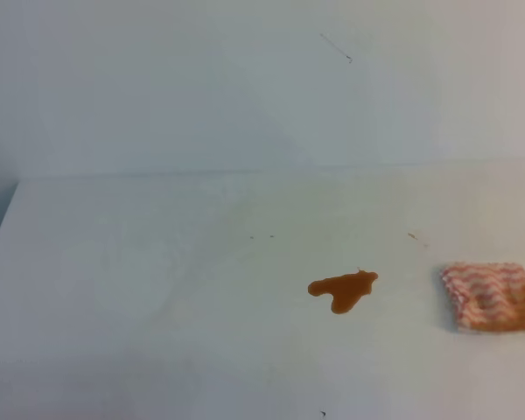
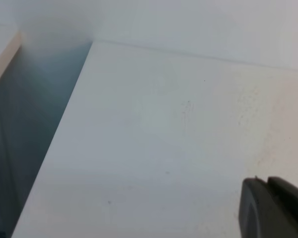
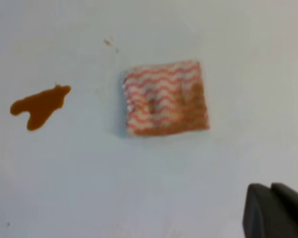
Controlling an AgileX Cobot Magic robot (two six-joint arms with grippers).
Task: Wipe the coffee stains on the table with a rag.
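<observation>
One right hand (image 3: 275, 210) shows at the near corner of its wrist view, jaws closed together, holding nothing. Beyond it one striped rag (image 3: 165, 98) lies flat on the white worktop (image 1: 157, 289). One coffee stain (image 1: 343, 289) sits near the rag, to its left, not touching. One left hand (image 2: 273, 208) shows only as a dark edge; I cannot tell its state. No writing is readable.

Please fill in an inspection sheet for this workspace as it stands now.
Surface: white table, a few tiny dark specks.
Job's things: coffee stains, one orange-brown blotch, unwiped; rag lies flat to its right, apart from it.
Clutter: nothing seen.
Grippers: left pincer only partly in view, state unclear; right pincer shut, empty, short of the rag.
Cables: nothing seen.
Surroundings: pale wall behind the table.
</observation>
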